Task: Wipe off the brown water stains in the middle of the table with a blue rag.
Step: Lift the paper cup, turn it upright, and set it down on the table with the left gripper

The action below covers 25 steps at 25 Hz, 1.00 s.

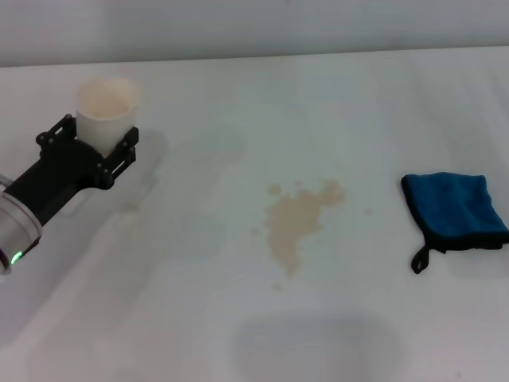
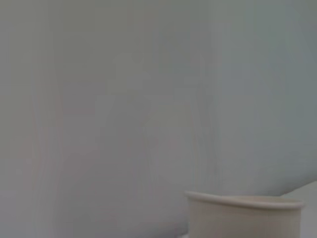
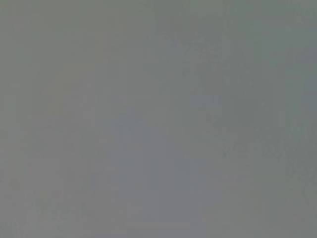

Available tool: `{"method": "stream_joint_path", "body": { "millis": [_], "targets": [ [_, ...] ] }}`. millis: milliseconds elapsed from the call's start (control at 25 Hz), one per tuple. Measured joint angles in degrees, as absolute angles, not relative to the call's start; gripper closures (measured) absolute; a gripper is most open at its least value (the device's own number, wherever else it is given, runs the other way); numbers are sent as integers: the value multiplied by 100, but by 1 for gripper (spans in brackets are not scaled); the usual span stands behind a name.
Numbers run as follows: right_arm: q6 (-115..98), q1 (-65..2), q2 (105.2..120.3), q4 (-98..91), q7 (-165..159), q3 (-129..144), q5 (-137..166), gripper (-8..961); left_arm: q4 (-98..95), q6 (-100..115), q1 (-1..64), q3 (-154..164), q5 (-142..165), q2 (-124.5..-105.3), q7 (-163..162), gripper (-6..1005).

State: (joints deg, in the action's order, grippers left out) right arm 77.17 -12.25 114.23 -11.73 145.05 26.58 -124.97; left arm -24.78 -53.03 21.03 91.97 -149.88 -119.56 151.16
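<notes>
White worktop [image 1: 238,95]: one, smooth and plain.
Stains [image 1: 298,219]: one tan splotch mid-worktop, small droplets scattered round it.
Rag [image 1: 455,212]: one, bright blue, fuzzy, folded, black edging, black loop at near corner; lies right of the stains, well apart, near the right edge.
Cup [image 1: 107,114]: one, white, beige inside, far left.
Left gripper [image 1: 99,143]: jaws closed round the cup.
Right gripper: not seen.
Room: bare surface between stains and rag.
</notes>
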Motion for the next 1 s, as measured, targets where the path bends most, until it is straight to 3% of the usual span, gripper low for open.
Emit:
{"method": "stream_joint_path", "body": {
  "millis": [440, 1000],
  "targets": [
    [8118, -1243, 11433, -1169, 14240, 2687, -12496, 79, -1522, -5354, 2627, 9534, -15133, -11982, 15098, 348],
    [8013, -1211, 11417, -1447, 14081, 2666, -12498, 79, -1456, -5273, 2263, 9682, -15165, -11965, 15144, 353]
  ]
}}
